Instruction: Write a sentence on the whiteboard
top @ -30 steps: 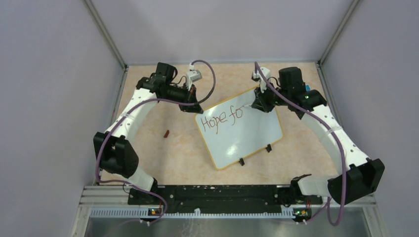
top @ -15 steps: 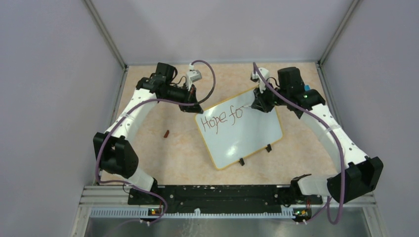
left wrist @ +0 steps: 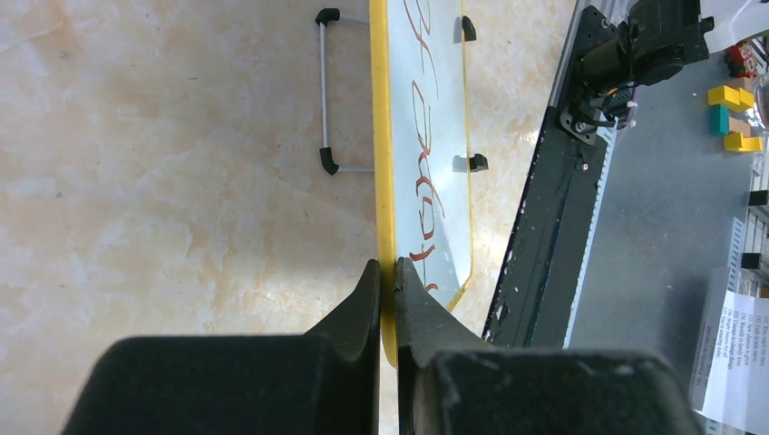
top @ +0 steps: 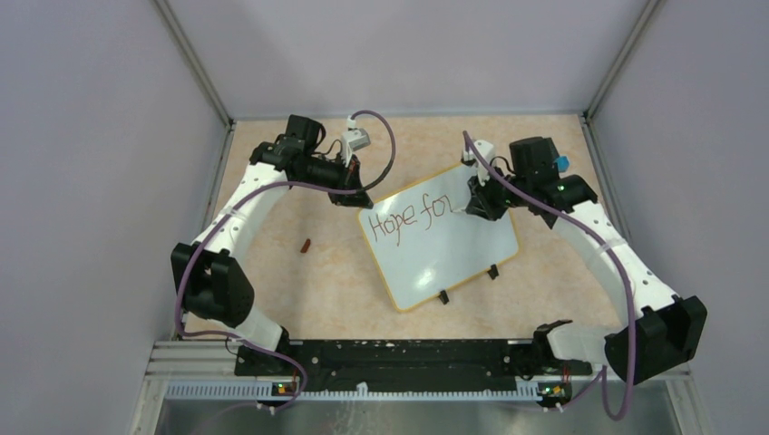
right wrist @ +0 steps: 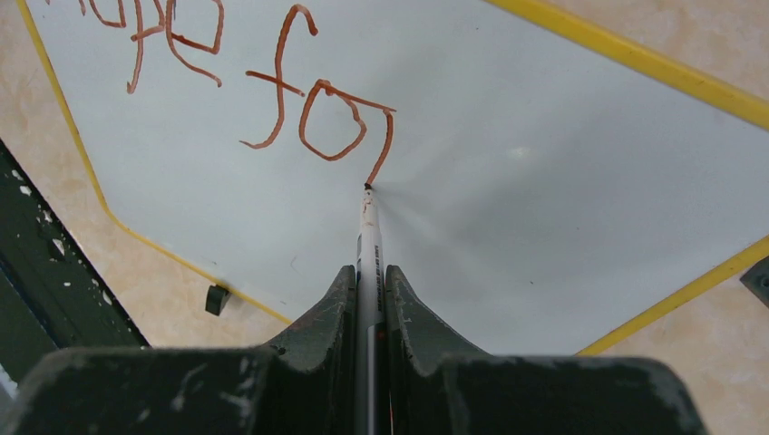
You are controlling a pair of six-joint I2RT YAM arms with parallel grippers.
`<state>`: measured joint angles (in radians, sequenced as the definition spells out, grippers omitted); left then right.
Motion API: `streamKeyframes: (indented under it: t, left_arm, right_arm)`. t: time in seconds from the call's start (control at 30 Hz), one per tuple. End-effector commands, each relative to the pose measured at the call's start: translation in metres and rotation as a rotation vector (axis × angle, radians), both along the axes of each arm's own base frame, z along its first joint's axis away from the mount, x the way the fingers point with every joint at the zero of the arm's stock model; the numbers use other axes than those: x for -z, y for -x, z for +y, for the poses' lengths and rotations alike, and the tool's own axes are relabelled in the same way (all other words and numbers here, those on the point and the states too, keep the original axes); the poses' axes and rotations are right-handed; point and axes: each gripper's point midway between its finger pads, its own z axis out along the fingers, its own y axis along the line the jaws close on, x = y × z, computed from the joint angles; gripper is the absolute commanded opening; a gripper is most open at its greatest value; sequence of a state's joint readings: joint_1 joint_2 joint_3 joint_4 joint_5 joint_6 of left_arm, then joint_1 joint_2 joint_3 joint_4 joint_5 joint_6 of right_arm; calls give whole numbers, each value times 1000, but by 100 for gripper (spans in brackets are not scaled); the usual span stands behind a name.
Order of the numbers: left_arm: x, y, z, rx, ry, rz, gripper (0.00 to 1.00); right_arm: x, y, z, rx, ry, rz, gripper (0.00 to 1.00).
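Just changed: the sentence point(top: 413, 217) gained its "r" (reads "Hope for"); half remains, I judge.
Whiteboard point(top: 453, 254): near the worktop point(top: 308, 290) middle.
Left claw point(left wrist: 387, 269): clamped on its rim.
Right claw point(right wrist: 368, 276): gripping the marker point(right wrist: 366, 227).

I see the whiteboard point(top: 453, 245) glossy and smooth, its rim plastic; the counter point(top: 299, 281) looks matt, stone-patterned; the marker point(right wrist: 367, 263) barrel is smooth plastic.

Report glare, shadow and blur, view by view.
Top external: even light, sharp, a bright white glare spot on the whiteboard. Left wrist: the left pincer is dark and soft up close. Right wrist: faint shadow beside the marker tip, right pincer blurred.
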<state>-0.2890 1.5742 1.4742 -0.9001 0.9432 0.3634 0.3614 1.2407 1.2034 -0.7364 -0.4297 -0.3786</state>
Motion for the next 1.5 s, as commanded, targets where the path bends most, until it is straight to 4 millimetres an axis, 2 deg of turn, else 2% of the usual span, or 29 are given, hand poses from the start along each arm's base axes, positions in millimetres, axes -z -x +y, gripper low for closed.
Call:
streamKeyframes:
  t: [0.0,0.23,0.47,0.63,0.93,1.17,1.47]
  left_arm:
    - [12,18,-3,39,-24,41,0]
    - [11,18,-3,37,-25,35,0]
    - [11,19,-3,39,-26,34,0]
    - [11,19,-2,39,-26,33,0]
    - [12,18,-2,38,-30,32,0]
    - [13,16,-3,40,-33,29,0]
    - [17,11,-7,56,-58,17,0]
  right_arm:
    - [-4,1,-2,-9,1,-27,0]
    - [-22,-12,5,3,-37,-61,0]
    - [-32,-26,8,26,-47,-87,0]
    - [-39,-33,6,46,-46,-106,0]
    - [-47,-44,-9,91,-39,-125,0]
    - [-46,-33,-5,39,-47,-101,0]
    - [-58,8,9,-150,-105,-65,0]
